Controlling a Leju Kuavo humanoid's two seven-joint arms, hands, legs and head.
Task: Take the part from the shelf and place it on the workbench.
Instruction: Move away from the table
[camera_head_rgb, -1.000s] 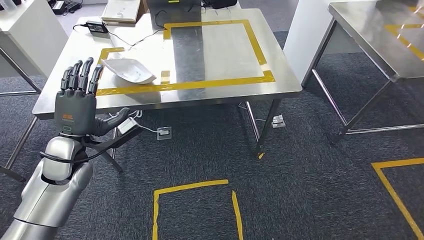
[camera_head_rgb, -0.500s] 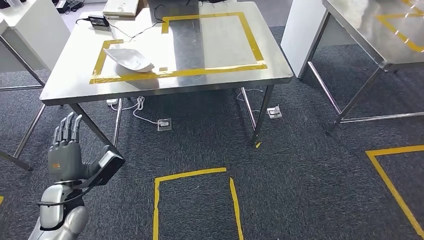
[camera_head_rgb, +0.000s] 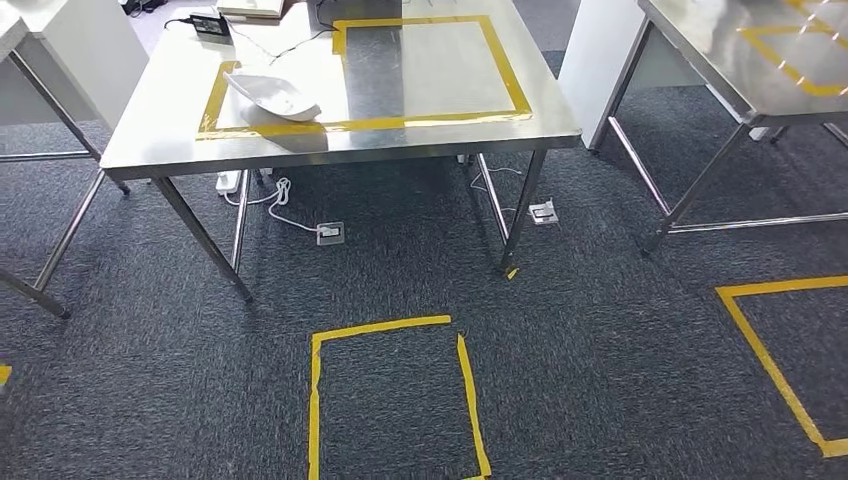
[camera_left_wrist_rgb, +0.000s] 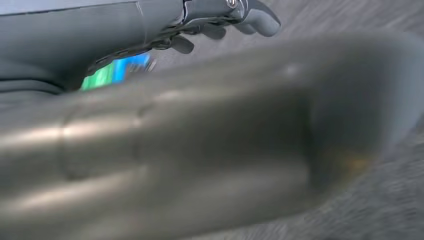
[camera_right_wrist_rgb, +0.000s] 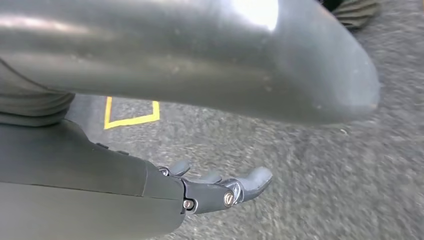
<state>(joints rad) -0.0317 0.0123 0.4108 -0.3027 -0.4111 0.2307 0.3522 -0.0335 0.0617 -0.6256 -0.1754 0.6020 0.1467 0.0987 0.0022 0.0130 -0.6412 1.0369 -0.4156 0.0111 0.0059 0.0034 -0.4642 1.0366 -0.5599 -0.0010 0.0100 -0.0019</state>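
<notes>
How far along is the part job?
Done: the white part lies on the workbench, inside the yellow tape. In hand: nothing. The left hand and right hand hang over the carpet, fingers apart and empty. Left: nothing visible.

Left hand seen from its wrist camera, hanging low over carpet, near grey finger stretched out straight, other fingertips showing beneath it, nothing between them. Right hand likewise lowered over the floor, one finger extended forward, the others slightly curled and apart, holding nothing. Both views blurred and partly blocked by a thick grey rounded part close to each lens.
</notes>
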